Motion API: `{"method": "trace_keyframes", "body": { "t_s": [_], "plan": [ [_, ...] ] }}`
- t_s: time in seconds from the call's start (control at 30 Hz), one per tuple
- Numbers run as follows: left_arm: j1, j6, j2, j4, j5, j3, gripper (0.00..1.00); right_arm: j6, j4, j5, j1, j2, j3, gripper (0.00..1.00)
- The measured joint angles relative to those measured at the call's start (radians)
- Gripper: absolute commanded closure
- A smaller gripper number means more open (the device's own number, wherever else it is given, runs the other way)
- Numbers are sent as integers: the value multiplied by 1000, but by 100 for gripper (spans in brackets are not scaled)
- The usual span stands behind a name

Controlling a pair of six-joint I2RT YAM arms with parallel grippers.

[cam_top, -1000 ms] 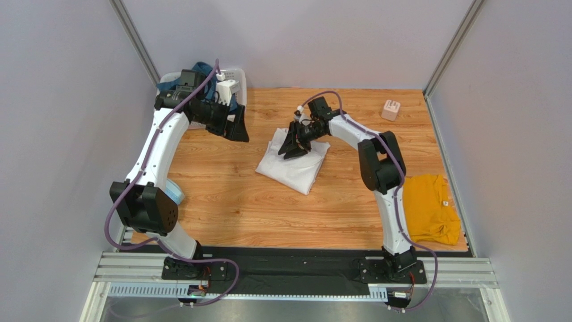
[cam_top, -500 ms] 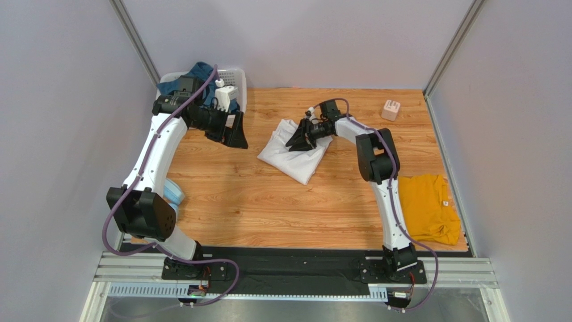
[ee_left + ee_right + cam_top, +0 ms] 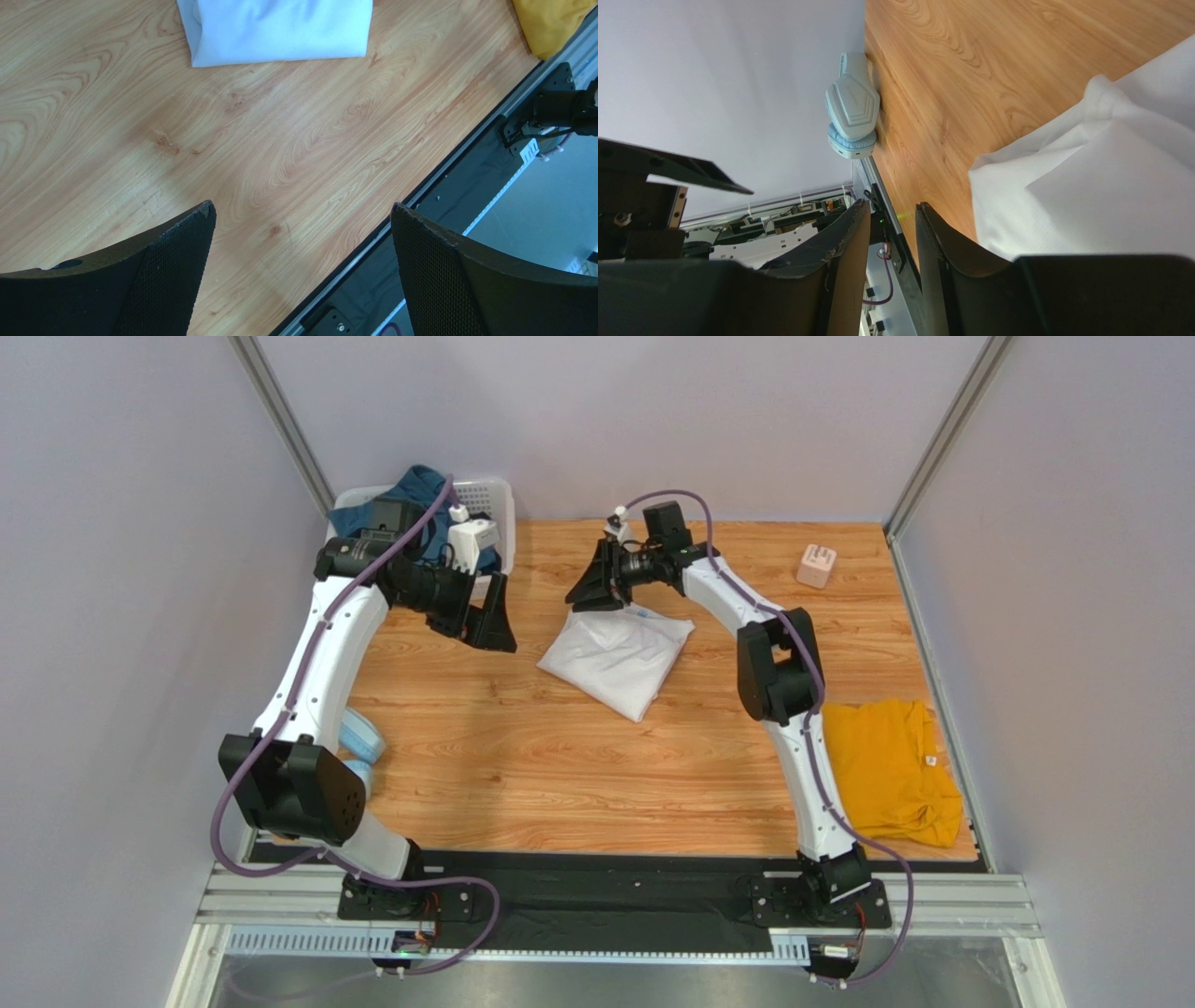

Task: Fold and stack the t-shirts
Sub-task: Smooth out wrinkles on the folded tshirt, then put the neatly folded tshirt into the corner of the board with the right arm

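Observation:
A folded white t-shirt (image 3: 617,655) lies on the wooden table at centre; it also shows in the left wrist view (image 3: 281,28) and the right wrist view (image 3: 1102,189). A mustard-yellow t-shirt (image 3: 891,770) lies folded at the right edge, its corner in the left wrist view (image 3: 551,21). A dark teal-blue t-shirt (image 3: 414,487) sits in the basket. My right gripper (image 3: 586,588) (image 3: 892,206) hovers just beyond the white shirt's far-left edge, jaws narrowly apart and empty. My left gripper (image 3: 491,616) (image 3: 302,208) is wide open and empty, left of the white shirt.
A white lattice basket (image 3: 491,497) stands at the back left corner. Pale-blue curved objects (image 3: 362,739) (image 3: 852,105) lie at the table's left edge. A small pale cube (image 3: 817,564) sits at the back right. Walls enclose the table on three sides.
My right gripper moved up and back off the white shirt. The shirt now lies flatter. My left arm shifted only slightly.

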Motion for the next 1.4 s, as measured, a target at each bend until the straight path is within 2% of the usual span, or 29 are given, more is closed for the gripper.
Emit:
{"method": "trace_keyframes", "body": {
  "t_s": [0.27, 0.4, 0.47, 0.53, 0.57, 0.67, 0.77, 1.0, 1.1, 1.23, 1.4],
  "plan": [
    [0, 22, -27, -26, -11, 0, 0, 52, -14, -9, -14, 234, 75, 66],
    [0, 26, -36, -37, -12, 0, 0, 75, -8, -27, -37, 249, 125, 65],
    [0, 26, -38, -37, -12, 0, 0, 77, 3, -26, -48, 249, 138, 61],
    [0, 27, -43, -36, -12, -8, 0, 76, 6, -21, -62, 242, 128, 55],
    [0, 29, -46, -35, -12, -13, 0, 74, 5, -18, -69, 232, 113, 45],
    [0, 31, -57, -38, -11, -29, 0, 55, -5, -2, -92, 166, 19, 34],
    [0, 32, -64, -41, -10, -32, 0, 13, -32, 25, -132, 85, -38, 27],
    [0, 38, -91, -51, -4, -32, 0, -161, -159, 165, -301, -50, -103, 25],
    [0, 41, -101, -55, -4, -32, 0, -240, -240, 290, -361, -56, -137, 25],
    [0, 40, -101, -61, 0, -31, 0, -296, -342, 375, -365, -58, -156, 25],
    [0, 40, -100, -72, 14, -19, 0, -325, -375, 392, -353, -59, -146, 25]
  ]
}}
